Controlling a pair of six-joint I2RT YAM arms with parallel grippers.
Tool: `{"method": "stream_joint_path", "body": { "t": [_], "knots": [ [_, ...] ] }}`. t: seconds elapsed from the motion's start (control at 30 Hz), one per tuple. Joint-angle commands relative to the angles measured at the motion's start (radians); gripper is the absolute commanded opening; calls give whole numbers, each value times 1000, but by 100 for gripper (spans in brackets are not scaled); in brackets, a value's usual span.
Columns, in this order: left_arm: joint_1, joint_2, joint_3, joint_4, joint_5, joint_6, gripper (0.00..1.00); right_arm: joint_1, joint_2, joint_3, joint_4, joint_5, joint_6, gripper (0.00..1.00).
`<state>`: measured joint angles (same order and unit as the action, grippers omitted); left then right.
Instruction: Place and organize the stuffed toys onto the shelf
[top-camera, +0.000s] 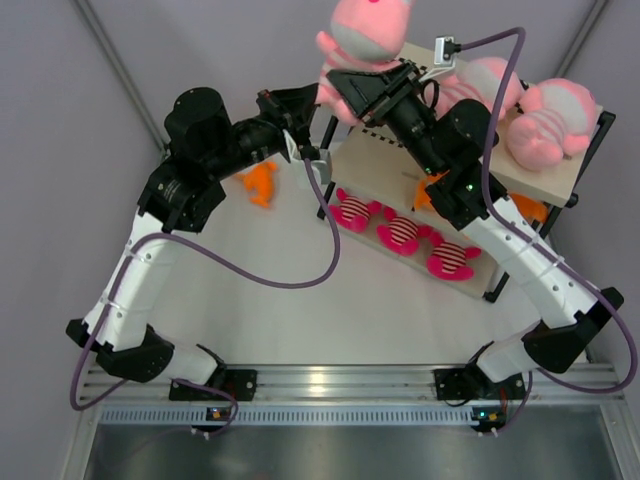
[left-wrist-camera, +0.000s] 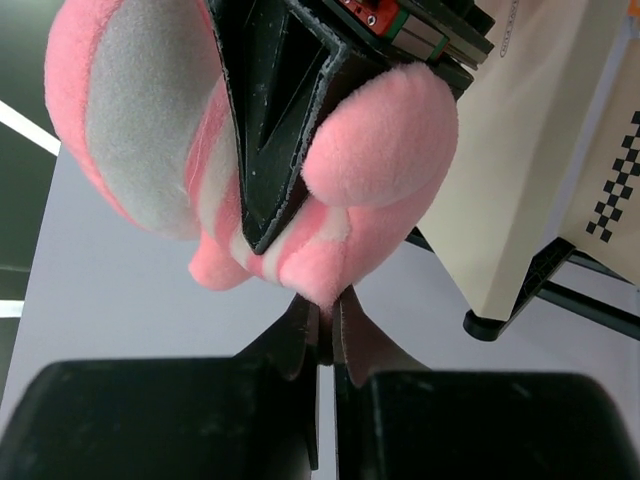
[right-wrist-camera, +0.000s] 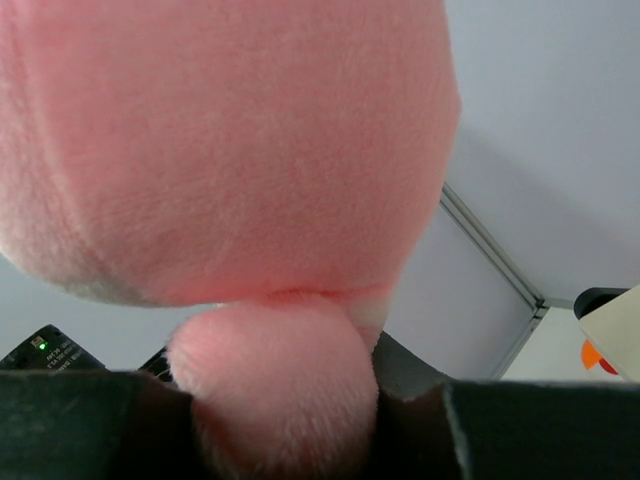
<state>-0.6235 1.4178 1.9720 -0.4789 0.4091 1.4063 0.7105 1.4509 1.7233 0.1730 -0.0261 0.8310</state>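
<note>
A big pale-pink striped plush hangs in the air above the shelf's left end, held by both grippers. My right gripper is shut on one of its round limbs. My left gripper pinches a fold at its underside, jaws nearly touching. The shelf stands at the right. Two more big pink plushes lie on its top board. Three small magenta striped plushes lie in a row on a lower board. An orange fish lies on the table by the left arm.
More orange shows on the middle tier, mostly hidden under the top board. The shelf's corner and black foot are close to the right of the left gripper. Grey walls enclose the table at the back and sides.
</note>
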Motion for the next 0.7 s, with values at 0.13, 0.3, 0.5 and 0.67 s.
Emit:
{"method": "stream_joint_path", "body": {
  "t": [0.13, 0.3, 0.5, 0.67],
  "knots": [
    [-24, 41, 109, 45, 91, -119, 0, -11, 6, 21, 4, -21, -7, 42],
    [-24, 72, 137, 45, 42, -196, 0, -42, -20, 74, -124, 20, -119, 76],
    [-1, 119, 154, 91, -36, -294, 0, -46, -84, 97, -231, 107, -243, 83],
    [19, 174, 191, 163, -121, -409, 0, -45, -135, 69, -282, 123, -270, 84]
  ]
}}
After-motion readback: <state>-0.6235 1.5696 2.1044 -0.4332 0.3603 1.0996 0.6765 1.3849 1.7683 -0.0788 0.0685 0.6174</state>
